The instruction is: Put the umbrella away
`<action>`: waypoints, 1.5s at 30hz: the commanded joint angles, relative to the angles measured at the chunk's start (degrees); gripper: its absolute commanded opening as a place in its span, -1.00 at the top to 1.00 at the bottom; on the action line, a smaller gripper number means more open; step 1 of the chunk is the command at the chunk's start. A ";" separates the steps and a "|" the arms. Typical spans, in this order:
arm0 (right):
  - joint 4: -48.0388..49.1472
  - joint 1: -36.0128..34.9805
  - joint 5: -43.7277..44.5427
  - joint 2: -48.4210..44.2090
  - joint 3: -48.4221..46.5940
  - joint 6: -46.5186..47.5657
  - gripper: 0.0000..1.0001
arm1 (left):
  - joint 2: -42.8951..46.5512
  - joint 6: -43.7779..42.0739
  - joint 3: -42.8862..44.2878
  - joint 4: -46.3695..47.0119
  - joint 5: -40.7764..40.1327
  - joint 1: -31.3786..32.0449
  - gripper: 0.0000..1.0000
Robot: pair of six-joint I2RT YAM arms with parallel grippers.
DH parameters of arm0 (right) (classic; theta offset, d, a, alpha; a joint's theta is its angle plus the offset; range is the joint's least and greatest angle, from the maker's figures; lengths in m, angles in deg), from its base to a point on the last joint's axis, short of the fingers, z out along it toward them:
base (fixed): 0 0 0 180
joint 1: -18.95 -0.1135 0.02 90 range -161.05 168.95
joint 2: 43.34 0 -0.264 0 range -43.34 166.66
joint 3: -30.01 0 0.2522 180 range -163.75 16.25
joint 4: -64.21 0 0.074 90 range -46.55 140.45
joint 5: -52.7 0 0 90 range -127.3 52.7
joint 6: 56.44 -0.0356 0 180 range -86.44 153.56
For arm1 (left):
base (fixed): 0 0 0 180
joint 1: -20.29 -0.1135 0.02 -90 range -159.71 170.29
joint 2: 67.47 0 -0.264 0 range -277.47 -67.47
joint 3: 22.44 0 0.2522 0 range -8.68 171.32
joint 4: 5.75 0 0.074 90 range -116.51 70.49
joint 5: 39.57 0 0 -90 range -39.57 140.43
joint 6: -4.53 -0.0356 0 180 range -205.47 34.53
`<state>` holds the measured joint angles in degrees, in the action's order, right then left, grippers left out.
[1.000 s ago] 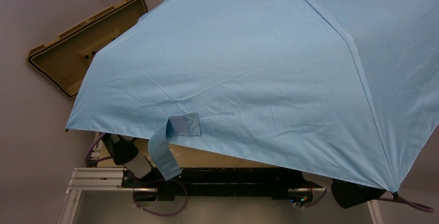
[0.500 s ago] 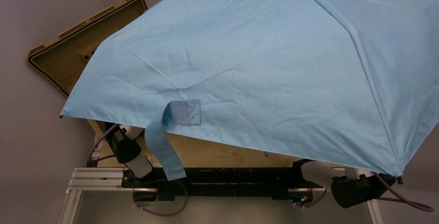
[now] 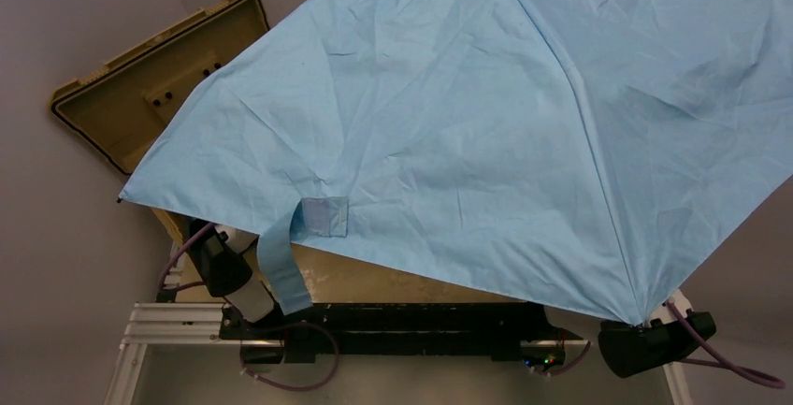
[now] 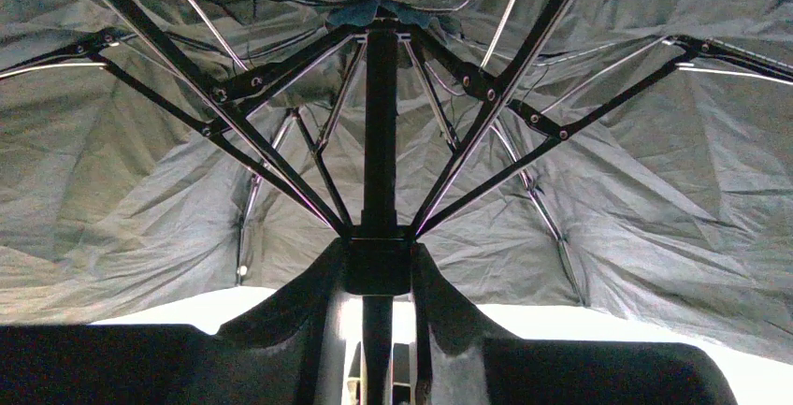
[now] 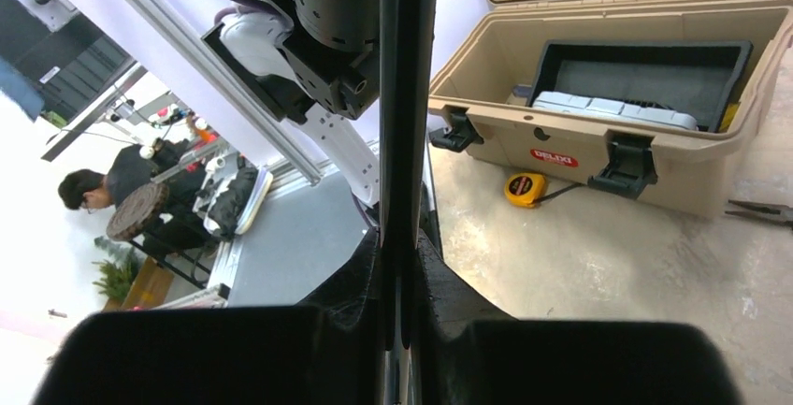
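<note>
Top external shot is basically all umbrella [image 3: 486, 124]. The sky-blue canopy is spread wide open, filling the top and right of the frame but stopping short of the lower right corner and sitting over both arms. Its closure strap [image 3: 285, 269] dangles off the near edge at lower left, with a square fastener patch [image 3: 324, 217] just above it. A tan toolbox lid [image 3: 140, 96] pokes out from under the fabric at upper left; the rest of the box is hidden in this view.

Left wrist cam looks up under the canopy, which reads dark grey from below. The black shaft [image 4: 380, 124] runs straight up the middle and the ribs [image 4: 234, 134] fan out to both sides. The left gripper [image 4: 379, 279] is clamped on the umbrella, with its fingers [image 4: 313, 307] pressed against either side of the black slider block [image 4: 378, 260] where the struts meet.

Right wrist cam: the right gripper [image 5: 402, 269] is clenched tight on the shaft too, which runs up through centre frame. Upper right of that frame shows the open toolbox [image 5: 580, 138] with a black tray [image 5: 645, 73] inside. A yellow tape measure [image 5: 526, 188] sits on the table [image 5: 608, 274] just in front of it, and a dark plier-like tool [image 5: 759, 209] lies at the right edge.
</note>
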<state>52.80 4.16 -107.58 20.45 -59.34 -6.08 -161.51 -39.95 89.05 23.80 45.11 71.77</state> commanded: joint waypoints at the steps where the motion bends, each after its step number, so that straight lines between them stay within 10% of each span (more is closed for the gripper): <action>1: -5.59 0.65 2.64 -0.46 -6.45 10.28 1.00 | 4.82 1.63 -4.84 2.17 1.13 -0.95 1.00; 16: -19.32 4.00 6.31 4.31 -10.68 25.03 1.00 | 13.22 -1.20 -16.23 -1.92 -5.28 -2.38 1.00; 26: -34.99 3.90 8.48 2.76 -6.46 41.12 0.24 | 8.16 -7.05 -3.97 -4.90 -12.33 -6.45 1.00; 36: -41.27 3.89 7.68 -1.89 4.84 53.50 0.09 | 6.01 -6.23 3.80 -6.46 -11.92 -10.52 1.00; 42: -35.49 3.89 6.26 -5.27 9.19 55.73 0.32 | 5.93 -5.87 7.25 -9.64 -10.17 -11.54 1.00; 45: -32.16 3.93 3.90 -4.89 8.75 52.85 0.99 | 6.57 -4.01 6.05 -10.24 -9.23 -11.55 1.00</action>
<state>14.99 7.79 -99.93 16.27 -50.47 46.84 -156.68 -45.59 92.85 11.21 34.60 60.82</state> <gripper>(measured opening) 0.180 0.225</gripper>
